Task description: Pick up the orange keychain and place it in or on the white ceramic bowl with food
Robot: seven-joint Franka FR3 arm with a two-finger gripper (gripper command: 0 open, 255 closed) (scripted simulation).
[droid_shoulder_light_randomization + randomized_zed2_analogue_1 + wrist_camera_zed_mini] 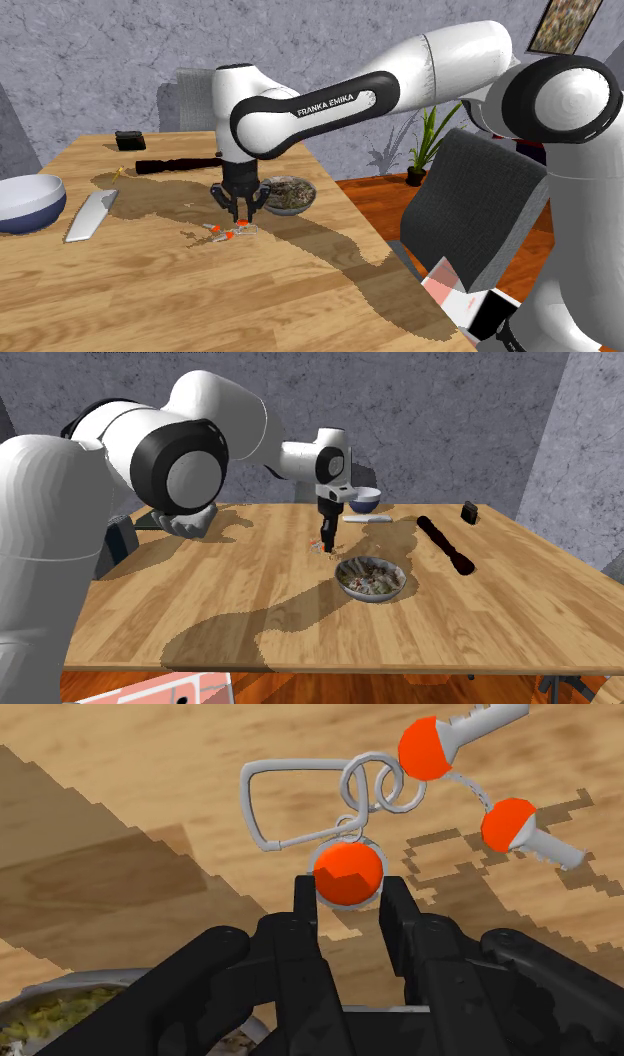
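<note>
The orange keychain point(348, 867) is a metal clip and rings with an orange ball and two orange-headed keys point(430, 749). My gripper point(347, 889) is shut on the orange ball, with one black finger on each side of it. In the shoulder view the gripper point(238, 214) points straight down, low over the wooden table, and the keys point(222, 235) trail on the tabletop just below it. The bowl with food point(288, 194) stands close beside the gripper, toward the shoulder view's right; from the second exterior view this bowl point(371, 578) sits nearer the camera than the gripper point(325, 542).
A blue and white bowl point(28, 200) stands at the table's left end in the shoulder view, with a flat white knife-like piece point(90, 215) beside it. A long black object point(180, 164) and a small black box point(130, 140) lie farther back. A grey chair point(475, 215) stands near the stand.
</note>
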